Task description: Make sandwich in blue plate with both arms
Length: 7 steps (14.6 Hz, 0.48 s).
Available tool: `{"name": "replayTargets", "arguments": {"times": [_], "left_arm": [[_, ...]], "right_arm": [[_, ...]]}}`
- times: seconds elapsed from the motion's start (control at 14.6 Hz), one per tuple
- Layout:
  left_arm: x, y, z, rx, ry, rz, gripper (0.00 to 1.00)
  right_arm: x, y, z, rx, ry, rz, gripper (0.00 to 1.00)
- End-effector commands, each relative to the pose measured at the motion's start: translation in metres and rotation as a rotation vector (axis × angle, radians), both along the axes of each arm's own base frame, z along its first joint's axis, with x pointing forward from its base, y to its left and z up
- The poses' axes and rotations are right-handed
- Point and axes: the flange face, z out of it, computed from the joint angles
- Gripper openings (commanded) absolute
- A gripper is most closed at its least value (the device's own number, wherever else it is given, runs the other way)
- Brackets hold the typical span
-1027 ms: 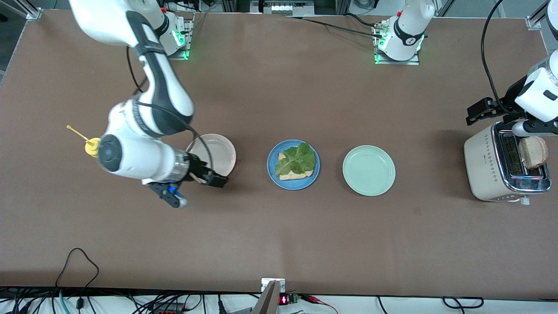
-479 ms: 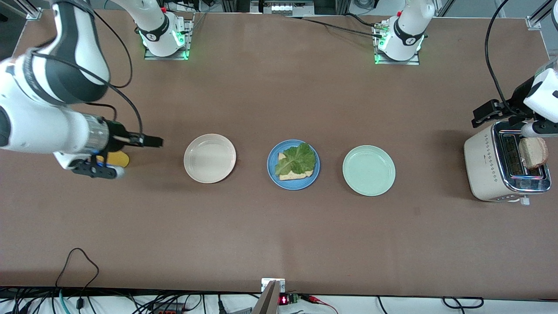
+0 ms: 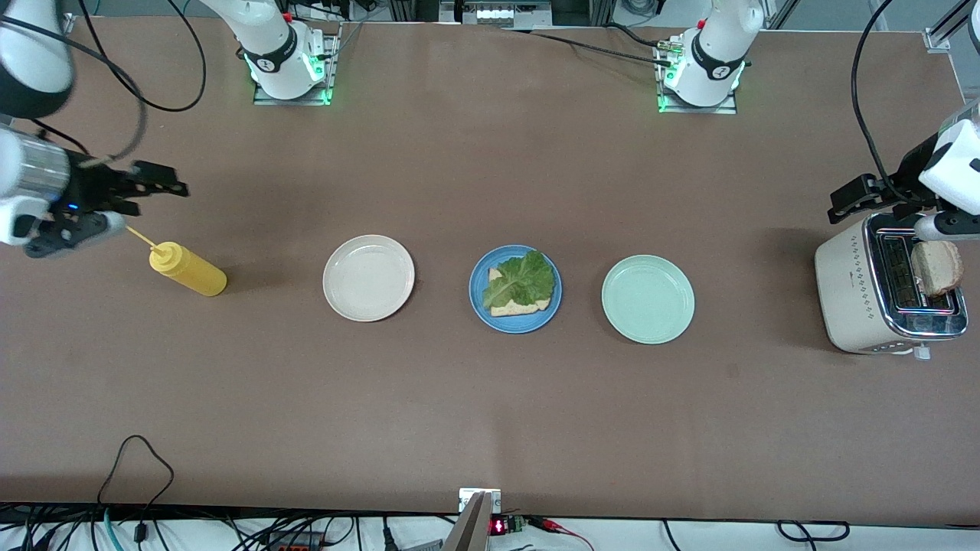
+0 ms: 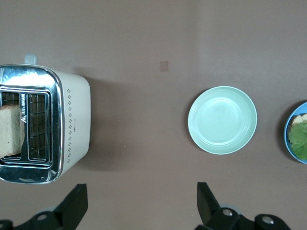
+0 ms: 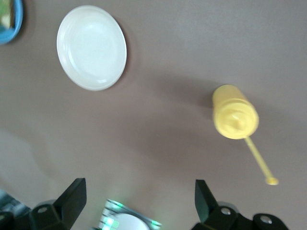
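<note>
You see the blue plate mid-tabletop holding bread and lettuce, your left pincer open over the tabletop beside the toaster, your right pincer open above the yellow bottle.

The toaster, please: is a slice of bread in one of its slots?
Yes. A bread slice stands in one slot of the toaster, its top sticking out; the other slot is empty.

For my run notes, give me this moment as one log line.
blue plate: bread plus lettuce, no top slice | toaster: slice in slot | left gripper: open, over toaster | right gripper: open, above mustard bottle
</note>
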Motion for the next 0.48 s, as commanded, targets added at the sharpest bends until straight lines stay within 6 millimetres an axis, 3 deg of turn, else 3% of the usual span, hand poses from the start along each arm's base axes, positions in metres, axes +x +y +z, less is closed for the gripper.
{"name": "replayTargets", "arguments": {"times": [0.0,0.21,0.41], "left_arm": [[0.002,-0.001,0.006,-0.017,-0.016,-0.005,1.00],[0.002,-0.001,0.002,-0.017,-0.016,-0.005,1.00],[0.003,0.001,0.001,-0.019,-0.019,-0.001,1.00]], "right_arm": [[-0.020,-0.049,0.004,0.072,-0.078,0.177,1.00],[-0.032,-0.111,-0.012,0.159,-0.180,0.346,1.00],[-0.033,-0.156,-0.035,0.221,-0.281,0.472,1.00]]}}
